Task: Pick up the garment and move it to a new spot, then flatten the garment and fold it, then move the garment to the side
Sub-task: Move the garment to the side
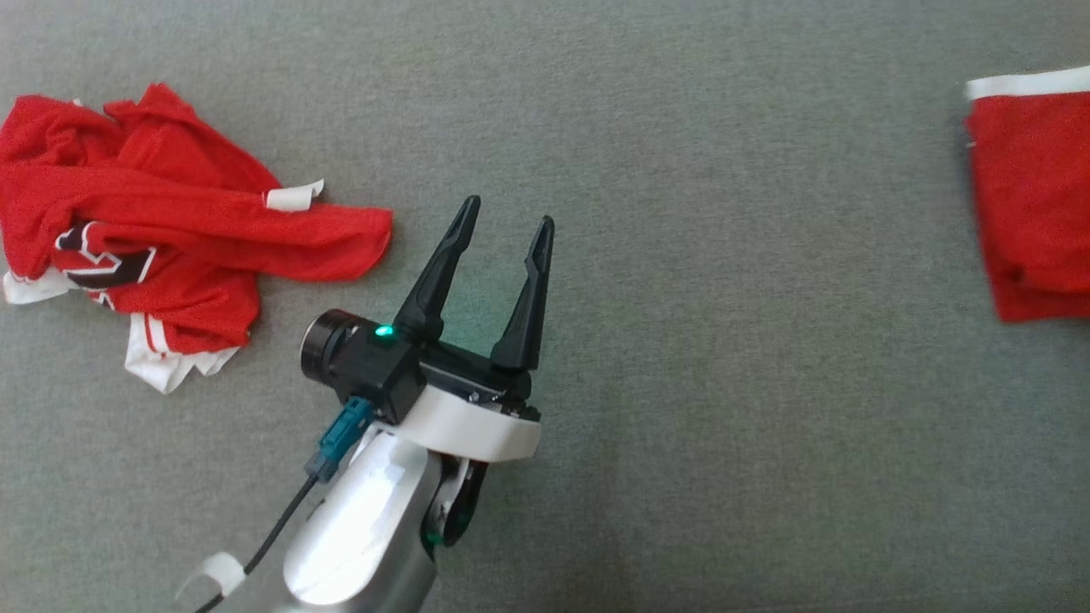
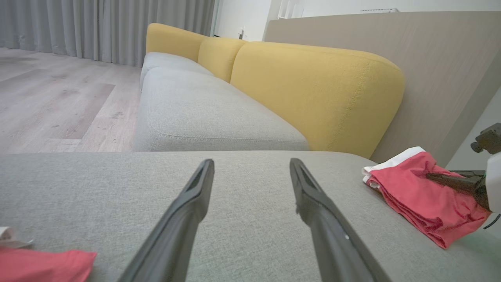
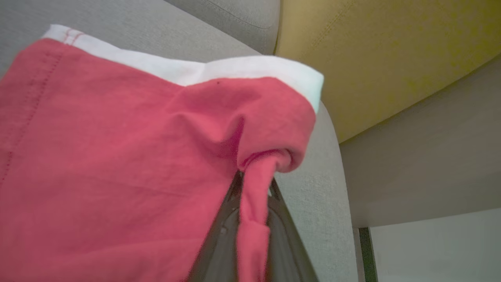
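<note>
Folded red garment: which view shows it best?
Left wrist view: the folded garment shows nearly whole on the grey cushion. Head view crops it at the edge; right wrist view shows one pinched fold up close.

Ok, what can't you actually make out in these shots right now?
- Head view: the folded red garment is cut off by the right edge, so its full shape is unknown.
- Right wrist view: the tips of the right tool are buried in the cloth it pinches.
- Head view: the crumpled jersey hides its black print in folds, and the left edge crops it.
</note>
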